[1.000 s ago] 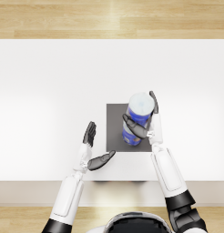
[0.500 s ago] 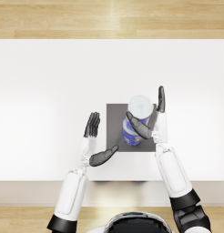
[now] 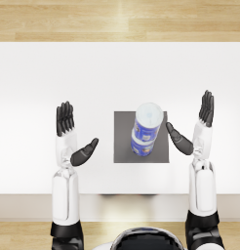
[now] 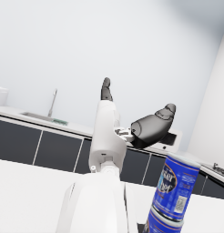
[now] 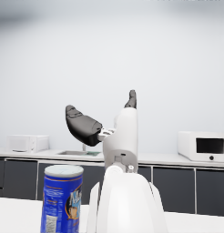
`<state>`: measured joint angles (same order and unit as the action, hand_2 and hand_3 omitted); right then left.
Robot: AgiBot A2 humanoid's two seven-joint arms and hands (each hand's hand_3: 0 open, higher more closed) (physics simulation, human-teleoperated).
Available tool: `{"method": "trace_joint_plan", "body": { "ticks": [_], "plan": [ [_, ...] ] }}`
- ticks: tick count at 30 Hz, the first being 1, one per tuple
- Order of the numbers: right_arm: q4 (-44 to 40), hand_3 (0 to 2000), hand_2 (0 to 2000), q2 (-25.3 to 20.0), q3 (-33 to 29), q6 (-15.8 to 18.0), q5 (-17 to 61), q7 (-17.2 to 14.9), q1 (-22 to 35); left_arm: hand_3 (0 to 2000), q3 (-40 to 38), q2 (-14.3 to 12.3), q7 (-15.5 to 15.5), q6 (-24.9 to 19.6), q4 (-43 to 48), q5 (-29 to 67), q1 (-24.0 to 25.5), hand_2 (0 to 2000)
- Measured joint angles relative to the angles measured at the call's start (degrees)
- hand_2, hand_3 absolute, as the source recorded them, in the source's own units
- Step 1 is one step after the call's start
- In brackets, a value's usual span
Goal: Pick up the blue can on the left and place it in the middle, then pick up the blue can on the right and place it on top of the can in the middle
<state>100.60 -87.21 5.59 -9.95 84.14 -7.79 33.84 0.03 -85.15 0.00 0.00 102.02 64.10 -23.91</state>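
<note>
Wood-plank floor [image 3: 120, 19] runs beyond the far edge of a broad white table [image 3: 39, 73], which fills most of the head view. The wrist views show the room behind: a plain pale wall [image 5: 112, 54] above a run of dark cabinets [image 4: 22, 148] with a light countertop, a sink with a tap [image 4: 52, 102], and a white microwave [image 5: 202, 145] at one end. A dark grey square mat [image 3: 123, 141] lies on the table at mid-width, near the front edge. On the mat stand two blue cans, the upper blue can [image 3: 148, 121] stacked upright on the lower blue can [image 3: 141, 146]; the upper one's pale lid faces the camera. Neither hand touches the stack. The left hand [image 3: 69, 134] hovers well to the left of the mat, fingers straight and pressed together, thumb splayed toward the cans, holding nothing. The right hand [image 3: 197, 128] hovers just off the mat's right edge, likewise flat with fingers together and thumb angled toward the stack, empty.
</note>
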Motion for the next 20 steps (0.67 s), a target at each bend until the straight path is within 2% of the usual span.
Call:
{"method": "trace_joint_plan", "body": {
  "ticks": [1,3,6,20],
  "plan": [
    [0.4,0,0,0.0,-1.7,2.8,0.0,2.2,-0.5,0,-1.2,0.0,0.0,0.0,0.2,0.0,-0.2,0],
    [0.7,0,0,-0.1,-4.7,6.3,0.0,4.9,-1.7,0,-3.3,0.0,0.0,0.0,0.4,0.0,-0.3,0],
    [0.5,0,0,-0.2,-8.0,8.6,0.0,6.7,-3.6,0,-5.8,-0.2,0.0,0.0,-0.2,0.0,0.3,0],
    [0.1,0,0,-0.3,-10.0,9.9,0.0,7.8,-5.1,0,-7.5,-0.3,0.0,0.0,-0.8,0.0,0.9,0]
  ]
}}
